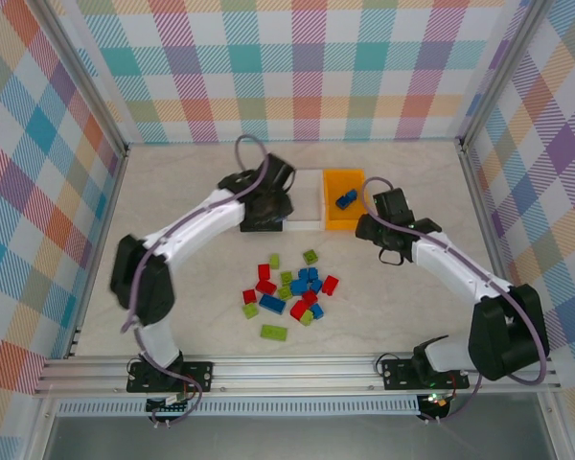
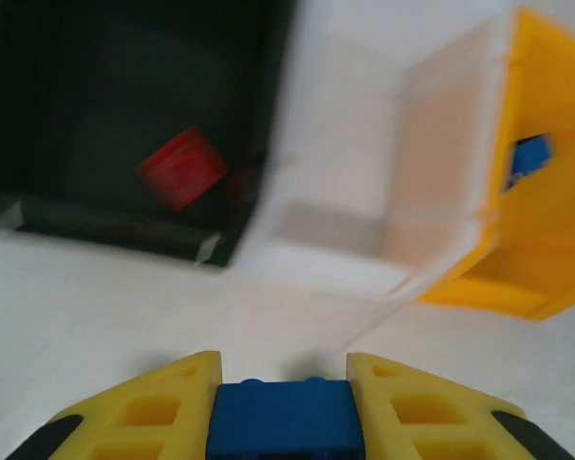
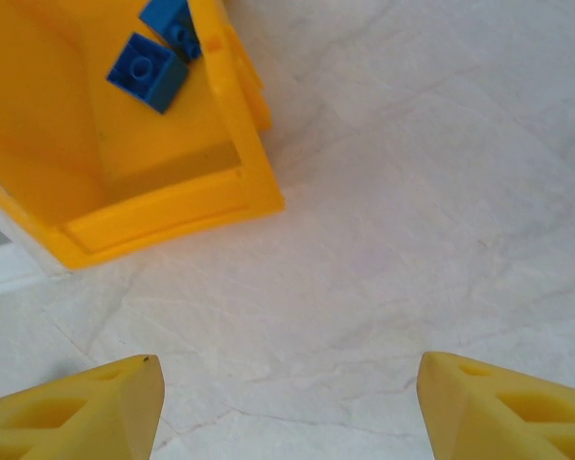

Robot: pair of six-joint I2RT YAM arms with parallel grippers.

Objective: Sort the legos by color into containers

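Because blue evidently belongs in the orange container, where two blue legos already lie, the left gripper hangs by the near edge of the black container and white container with a blue brick pinched between its fingers; a shift right looks necessary. A red brick sits in the black one. The right gripper hangs wide open and empty just near and right of the orange container, apparently out of the way. Unsorted legos lie scattered on the table between the arms.
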